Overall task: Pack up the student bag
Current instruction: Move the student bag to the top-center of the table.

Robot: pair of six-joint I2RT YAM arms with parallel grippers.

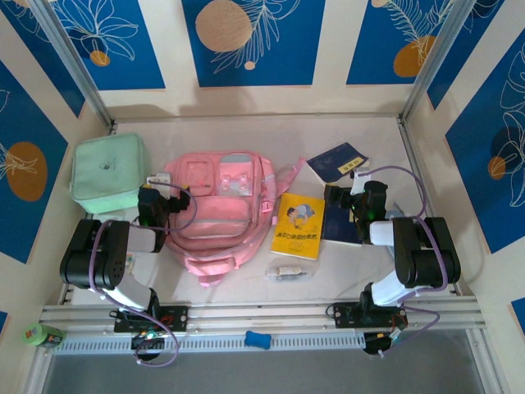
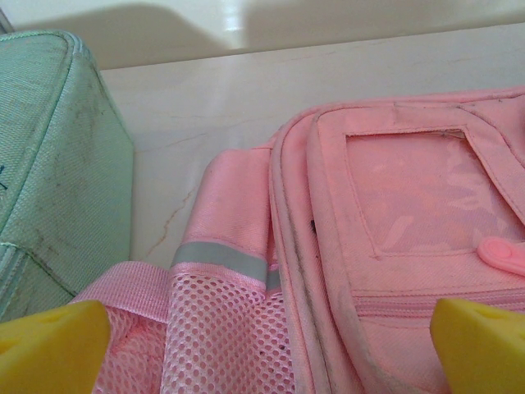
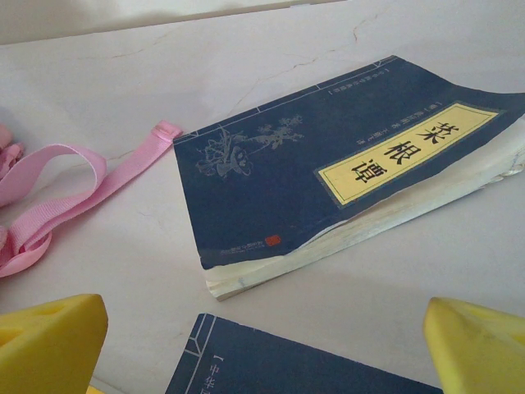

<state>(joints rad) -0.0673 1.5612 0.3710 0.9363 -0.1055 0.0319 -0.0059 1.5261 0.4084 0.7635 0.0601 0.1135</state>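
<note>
— Where's our bag (image 1: 217, 209)?
— Mid-surface (image 1: 246, 135), lying flat: soft pink, grey trim, mesh pocket (image 2: 221, 345). Our left claw (image 2: 267, 349) gapes wide at its edge; our right claw (image 3: 267, 345), wide too, is near a blue book (image 3: 328, 172).

This is a staged robot work cell, a lab booth rather than a lived-in room. A pale marbled tabletop (image 1: 246, 135) is boxed in by cream walls (image 1: 171, 49) with blue leaf-print panels (image 1: 279, 41), beyond the left gripper (image 1: 160, 195) and right gripper (image 1: 343, 197) and at their outer sides. Metal frame posts (image 1: 74, 70) rise at the far corners. Behind the grippers, an aluminium rail (image 1: 262, 313) carries the arm bases (image 1: 152, 318).
</note>
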